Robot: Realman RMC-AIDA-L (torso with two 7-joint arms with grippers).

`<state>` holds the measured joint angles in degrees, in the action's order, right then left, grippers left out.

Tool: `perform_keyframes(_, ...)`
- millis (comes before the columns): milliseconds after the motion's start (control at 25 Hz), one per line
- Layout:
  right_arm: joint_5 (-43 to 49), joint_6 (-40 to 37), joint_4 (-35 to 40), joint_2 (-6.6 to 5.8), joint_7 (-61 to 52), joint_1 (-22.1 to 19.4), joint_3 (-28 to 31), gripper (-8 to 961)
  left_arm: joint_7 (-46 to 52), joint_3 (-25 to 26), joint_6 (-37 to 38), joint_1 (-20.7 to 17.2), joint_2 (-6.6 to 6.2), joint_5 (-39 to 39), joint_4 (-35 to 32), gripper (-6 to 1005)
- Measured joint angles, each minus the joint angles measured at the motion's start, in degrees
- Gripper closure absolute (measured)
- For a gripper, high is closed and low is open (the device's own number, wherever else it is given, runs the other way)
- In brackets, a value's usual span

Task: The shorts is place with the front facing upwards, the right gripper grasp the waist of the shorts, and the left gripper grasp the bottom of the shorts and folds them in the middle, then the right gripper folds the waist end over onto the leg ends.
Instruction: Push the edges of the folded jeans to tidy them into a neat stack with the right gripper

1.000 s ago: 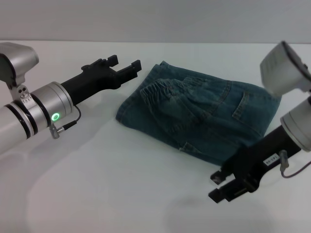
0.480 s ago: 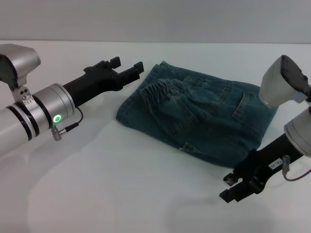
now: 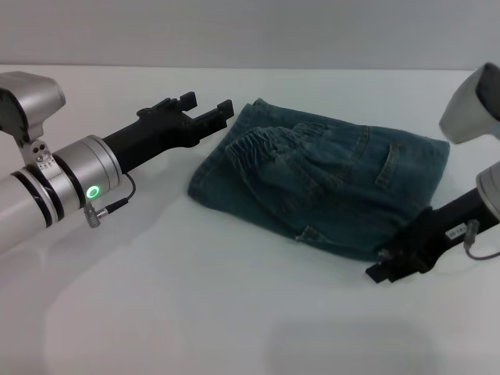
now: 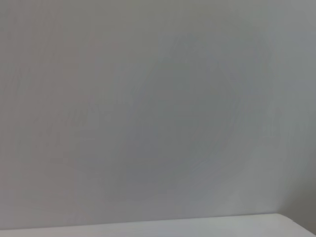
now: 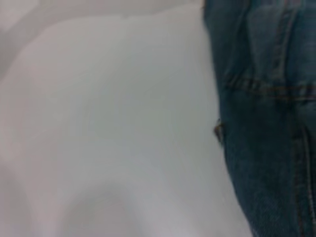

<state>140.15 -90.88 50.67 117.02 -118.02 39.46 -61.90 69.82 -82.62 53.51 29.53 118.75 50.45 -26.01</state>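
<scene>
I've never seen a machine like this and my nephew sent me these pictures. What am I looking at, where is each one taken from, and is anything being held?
This is a robot with two arms, each ending in a black claw. The wide picture comes from a camera on its head, looking down at a white table. The left claw hangs open in the air, just beside the far left edge of a pair of folded blue-green denim shorts. The right claw sits low at the near right corner of the shorts; it is partly open. Nothing is visibly held by either one.

The other two pictures come from cameras on the wrists. The left wrist view shows only a plain grey wall and a strip of white table edge. The right wrist view shows bare table with the denim and its orange stitching along one side.
</scene>
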Motion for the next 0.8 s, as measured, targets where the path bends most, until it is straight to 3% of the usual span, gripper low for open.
perform_keyframes(520, 2.00, 5.51, 0.26, -1.09, -0.07, -1.28, 5.86, 483, 0.06, 0.00, 0.11, 0.24, -0.05, 0.00, 0.00, 186)
perform_keyframes(800, -0.08, 0.87, 3.00, -1.02, 1.15, -2.49, 6.43, 483, 0.06, 0.45, 0.31, 0.34, -0.18, -0.09, -0.02, 186)
